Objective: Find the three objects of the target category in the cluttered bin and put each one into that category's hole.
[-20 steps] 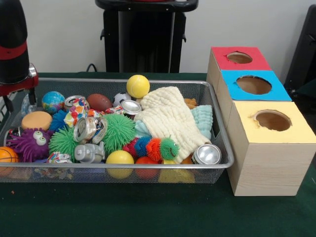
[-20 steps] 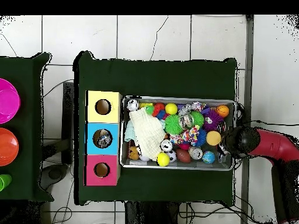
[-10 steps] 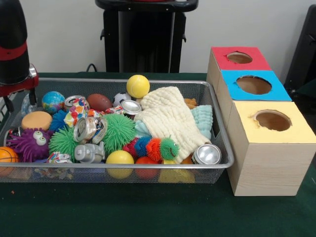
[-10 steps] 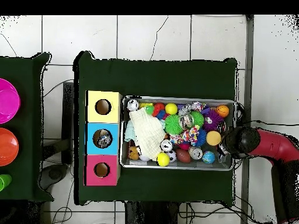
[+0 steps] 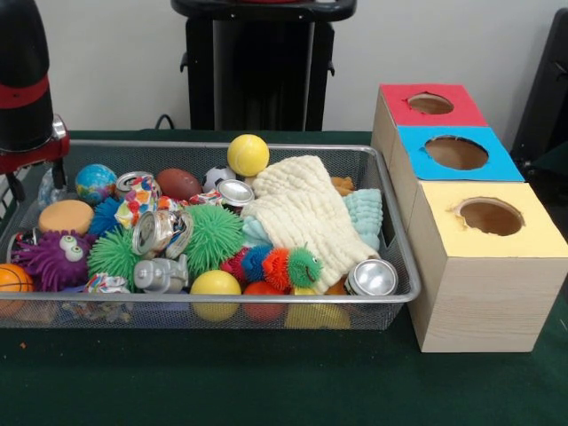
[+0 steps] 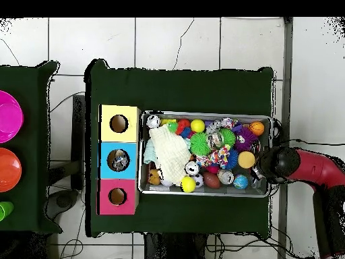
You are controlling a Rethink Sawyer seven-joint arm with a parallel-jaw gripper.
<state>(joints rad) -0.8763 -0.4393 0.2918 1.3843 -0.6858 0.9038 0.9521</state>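
Observation:
A wire mesh bin [image 5: 401,257] [image 6: 143,187] is packed with toys. Crushed cans lie among them: one [image 5: 157,232] in the middle left, one [image 5: 235,192] by the cream cloth [image 5: 302,213], one [image 5: 371,277] at the front right corner. A yellow ball [image 5: 248,154] rests at the back rim. Three boxes with holes stand beside the bin: red [image 5: 430,104], blue [image 5: 456,153], yellow [image 5: 490,216]. In the overhead view the blue box's hole [image 6: 118,160] holds something. My gripper [image 5: 16,182] [image 6: 264,168] hangs at the bin's left end in the front view, above the toys, holding nothing I can see.
Also in the bin: a globe ball [image 5: 95,182], a brown football [image 5: 177,184], green spiky balls [image 5: 213,235], a purple monster [image 5: 53,257], a striped caterpillar [image 5: 271,264], a grey figure [image 5: 161,275] and a basketball [image 5: 13,278]. Coloured plates [image 6: 8,116] sit on a side table.

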